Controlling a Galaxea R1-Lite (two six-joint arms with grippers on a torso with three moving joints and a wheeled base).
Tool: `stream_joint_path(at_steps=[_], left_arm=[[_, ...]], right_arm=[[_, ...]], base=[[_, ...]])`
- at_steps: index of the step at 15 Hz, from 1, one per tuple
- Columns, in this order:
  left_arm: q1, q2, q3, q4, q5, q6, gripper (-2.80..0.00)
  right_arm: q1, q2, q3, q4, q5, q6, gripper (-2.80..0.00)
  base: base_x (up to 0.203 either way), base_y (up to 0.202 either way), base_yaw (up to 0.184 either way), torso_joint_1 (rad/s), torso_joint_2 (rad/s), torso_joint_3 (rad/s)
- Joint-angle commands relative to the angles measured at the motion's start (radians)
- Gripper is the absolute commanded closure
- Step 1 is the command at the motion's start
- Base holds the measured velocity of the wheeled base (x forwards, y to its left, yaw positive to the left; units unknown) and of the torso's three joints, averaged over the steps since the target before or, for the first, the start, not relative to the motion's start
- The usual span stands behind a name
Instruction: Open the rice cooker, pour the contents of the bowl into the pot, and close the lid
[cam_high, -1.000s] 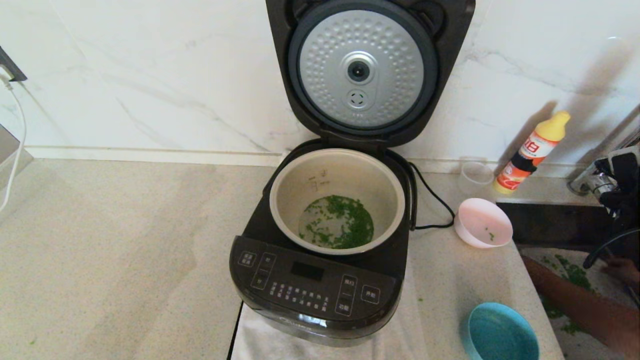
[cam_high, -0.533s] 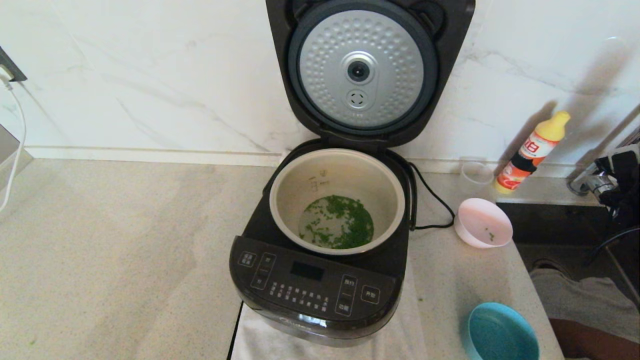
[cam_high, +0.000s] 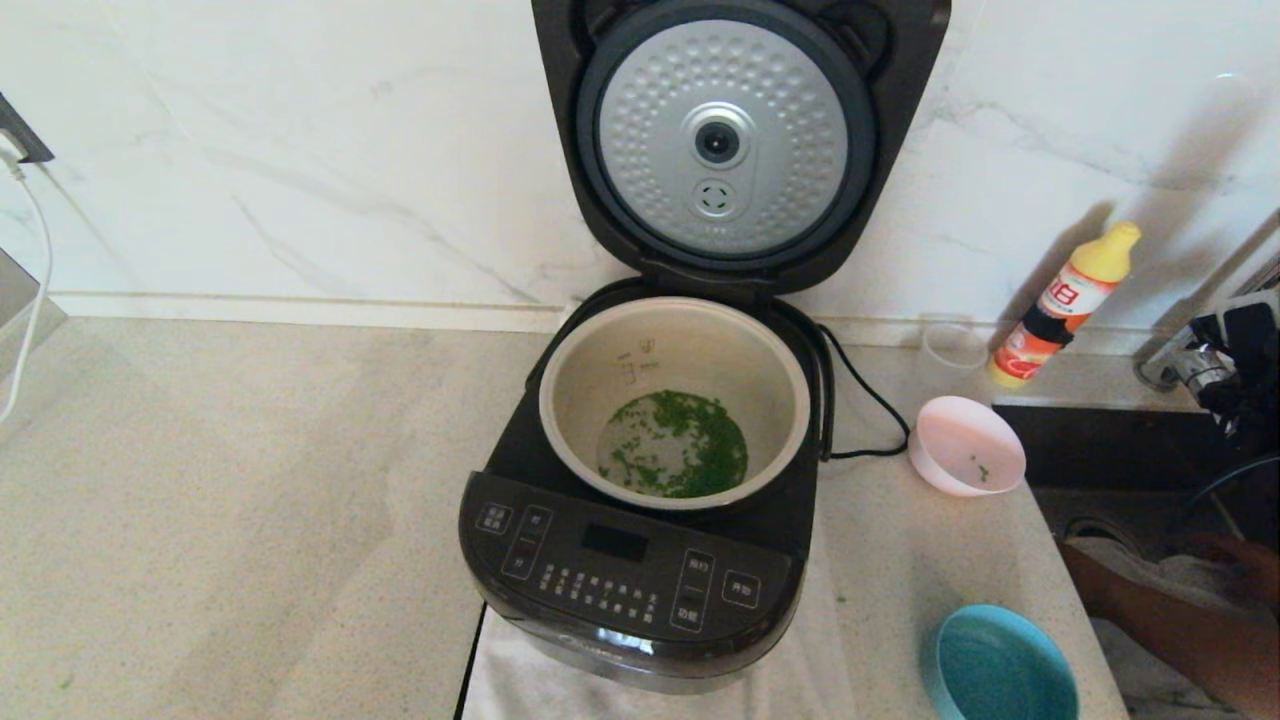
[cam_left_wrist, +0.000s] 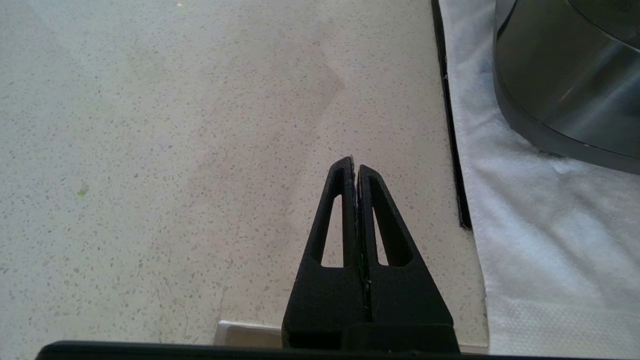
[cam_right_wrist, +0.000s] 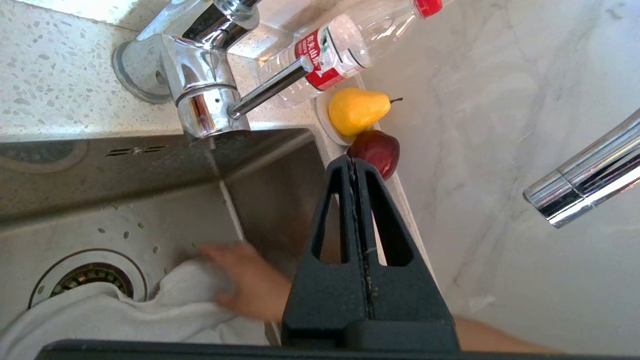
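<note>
On the speckled countertop (cam_high: 220, 520) in front of you, the rice cooker (cam_high: 630, 570) stands on a white cloth (cam_left_wrist: 540, 225) with its lid (cam_high: 735, 140) swung fully up against the marble wall, dimpled silver underside facing you; the cream pot (cam_high: 675, 345) sits in the body, and the green bits (cam_high: 685, 455) lie scattered over its bottom; just to the cooker's right, beside the black power cord (cam_high: 865, 400), the pink bowl (cam_high: 965, 445) rests upright with only a few green specks left inside; nearer you on that side is a teal bowl (cam_high: 1000, 665), and against the wall stand a clear cup (cam_high: 955, 350) and an orange bottle with a yellow cap (cam_high: 1065, 305). Your left gripper (cam_left_wrist: 355, 167) hangs over bare counter beside the cloth's edge, its fingers pressed together on nothing; your right gripper (cam_right_wrist: 356, 165) is over the sink (cam_right_wrist: 125, 210) near the chrome faucet (cam_right_wrist: 200, 85), fingers likewise closed and empty; below it a person's hand (cam_right_wrist: 250, 282) presses a white cloth in the basin; a yellow pear (cam_right_wrist: 357, 110) and a red apple (cam_right_wrist: 375, 150) sit at the sink's corner.
</note>
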Motion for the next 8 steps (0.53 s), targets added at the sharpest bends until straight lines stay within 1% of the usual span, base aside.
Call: stream_joint_path(at_steps=[1, 8], left_arm=[[0.000, 0.001, 0.000, 0.001, 0.001, 0.000, 0.00], [0.000, 0.001, 0.000, 0.001, 0.001, 0.000, 0.00]], right_arm=[[0.000, -0.006, 0.001, -0.006, -0.003, -0.006, 0.00], [0.010, -0.011, 0.008, -0.011, -0.012, -0.015, 0.00]], base=[[0.000, 0.000, 0.000, 0.000, 0.00, 0.000], [0.000, 0.000, 0.000, 0.000, 0.00, 0.000]])
